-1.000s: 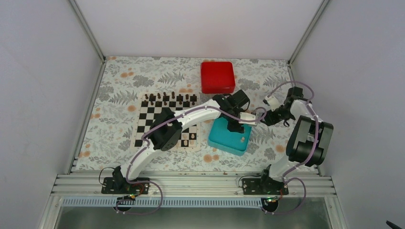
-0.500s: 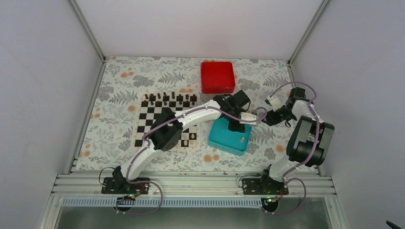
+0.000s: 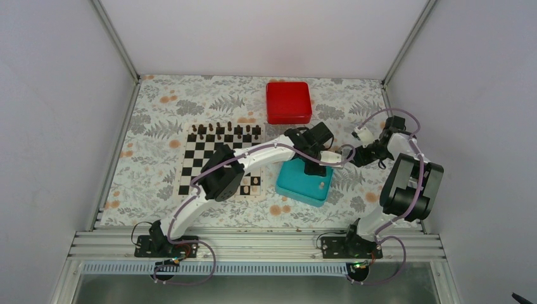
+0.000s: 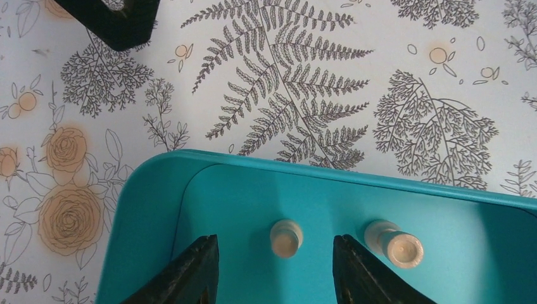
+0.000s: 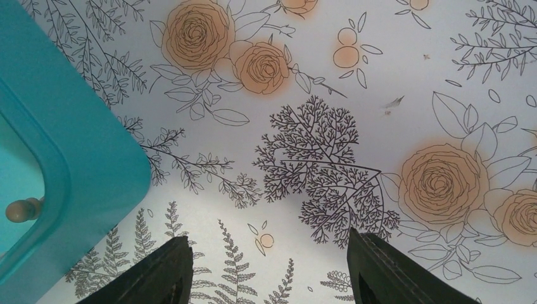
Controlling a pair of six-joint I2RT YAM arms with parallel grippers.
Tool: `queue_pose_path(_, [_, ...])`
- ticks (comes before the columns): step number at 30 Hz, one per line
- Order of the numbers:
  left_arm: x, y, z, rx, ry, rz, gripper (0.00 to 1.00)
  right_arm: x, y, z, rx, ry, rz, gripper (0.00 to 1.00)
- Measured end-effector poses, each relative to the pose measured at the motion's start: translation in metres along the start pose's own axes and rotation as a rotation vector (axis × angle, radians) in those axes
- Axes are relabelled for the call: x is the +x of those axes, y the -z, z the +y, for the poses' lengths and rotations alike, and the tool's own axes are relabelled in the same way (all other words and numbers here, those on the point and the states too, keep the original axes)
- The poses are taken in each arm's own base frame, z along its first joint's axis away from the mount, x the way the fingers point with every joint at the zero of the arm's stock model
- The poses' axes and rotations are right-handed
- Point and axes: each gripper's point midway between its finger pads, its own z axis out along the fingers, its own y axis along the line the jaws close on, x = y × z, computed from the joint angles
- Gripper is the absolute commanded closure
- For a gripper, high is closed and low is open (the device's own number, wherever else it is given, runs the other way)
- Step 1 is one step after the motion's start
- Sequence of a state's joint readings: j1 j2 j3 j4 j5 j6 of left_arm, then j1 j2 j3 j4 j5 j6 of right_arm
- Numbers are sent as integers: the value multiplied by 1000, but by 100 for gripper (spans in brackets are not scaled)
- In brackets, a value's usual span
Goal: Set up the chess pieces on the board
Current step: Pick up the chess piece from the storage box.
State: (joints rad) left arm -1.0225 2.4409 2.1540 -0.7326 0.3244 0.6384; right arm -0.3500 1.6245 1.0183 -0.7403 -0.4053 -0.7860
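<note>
In the left wrist view my left gripper (image 4: 273, 252) hangs open over the teal tray (image 4: 152, 209). A cream chess piece (image 4: 286, 238) stands upright between the fingers, clear of both. A second cream piece (image 4: 394, 244) sits just outside the right finger (image 4: 358, 272). From above, the left gripper (image 3: 315, 166) is over the tray's far side. The board (image 3: 196, 158) lies left of the tray, with dark chessmen (image 3: 228, 131) on its far row and a few pale pieces (image 3: 250, 183) at its near right corner. My right gripper (image 5: 266, 250) is open over bare tablecloth, right of the tray.
A red box (image 3: 288, 101) sits behind the tray, near the back wall. The teal tray's corner (image 5: 76, 164) shows at the left of the right wrist view, with one cream piece (image 5: 24, 209) inside. The left arm's forearm crosses over the board's right half.
The left gripper's jaws have narrowed somewhat around the upright cream piece. The right arm's wrist has shifted slightly; its jaws stay equally wide.
</note>
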Motion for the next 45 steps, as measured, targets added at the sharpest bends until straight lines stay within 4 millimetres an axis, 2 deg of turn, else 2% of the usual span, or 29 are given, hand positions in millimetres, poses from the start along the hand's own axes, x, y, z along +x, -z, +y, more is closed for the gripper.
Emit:
queue_pose_path(10, [22,-25,-4,19,15,51,55,1,1,-2,2,1,-2,36])
queue_pose_path(19, [22,-27,-5,18,12,54,59,1,1,-2,2,4,-2,36])
queue_pose_path(25, [21,-28,-7,20,9,53,66,1,1,-2,2,4,-2,36])
queue_pose_path(30, [20,-28,-8,22,7,53,82,1,1,-2,2,5,-2,36])
queue_pose_path(33, [20,-28,-8,22,4,53,88,1,1,-2,3,5,-3,36])
queue_pose_path(41, [20,-28,-9,20,3,52,94,2,-2,-2,0,3,1,37])
queue_pose_path(45, [26,-19,-12,11,7,72,94,2,-3,-3,-3,2,3,36])
